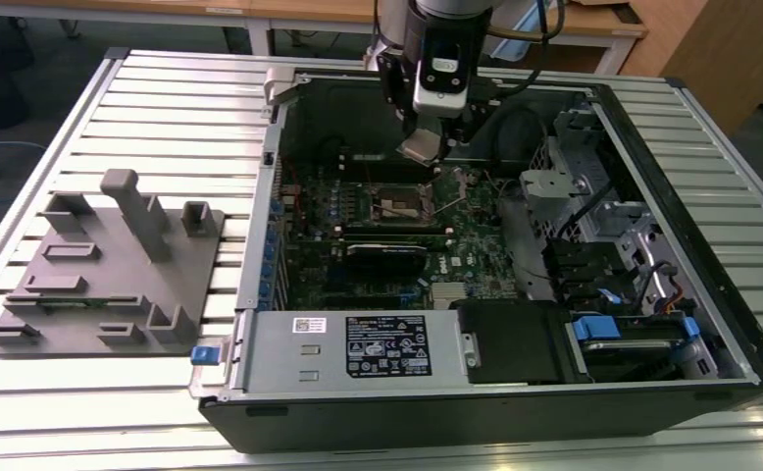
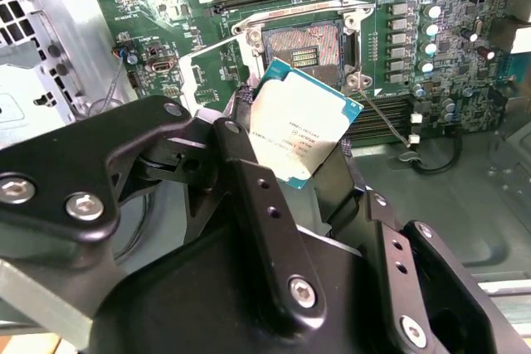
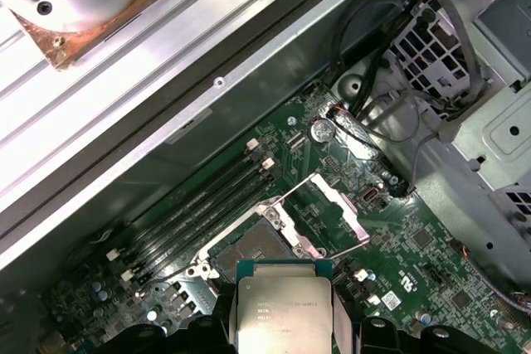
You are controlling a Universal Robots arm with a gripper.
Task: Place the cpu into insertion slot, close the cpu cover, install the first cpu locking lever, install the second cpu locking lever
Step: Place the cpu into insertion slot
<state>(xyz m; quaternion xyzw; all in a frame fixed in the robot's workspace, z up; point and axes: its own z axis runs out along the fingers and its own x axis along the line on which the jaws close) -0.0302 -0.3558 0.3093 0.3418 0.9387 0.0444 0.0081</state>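
Observation:
My gripper point(image 2: 299, 145) is shut on the cpu point(image 2: 300, 126), a flat square chip with a grey metal top and a green edge. The chip hangs tilted a short way above the insertion slot point(image 2: 303, 51). In the first wrist view the cpu point(image 3: 282, 311) sits between the dark fingers just in front of the insertion slot point(image 3: 253, 250), whose dark centre lies bare. The cpu cover point(image 3: 342, 207) stands swung open beside the slot. In the exterior view the gripper point(image 1: 424, 147) hovers inside the open computer case, just beyond the insertion slot point(image 1: 401, 203).
Long black memory slots point(image 3: 199, 205) run beside the socket. A black card point(image 1: 384, 257), the power supply point(image 1: 355, 343) and a drive cage point(image 1: 617, 245) crowd the case. Loose cables point(image 3: 390, 113) hang near the board. A grey fixture point(image 1: 107, 265) stands on the slatted table at the exterior view's left.

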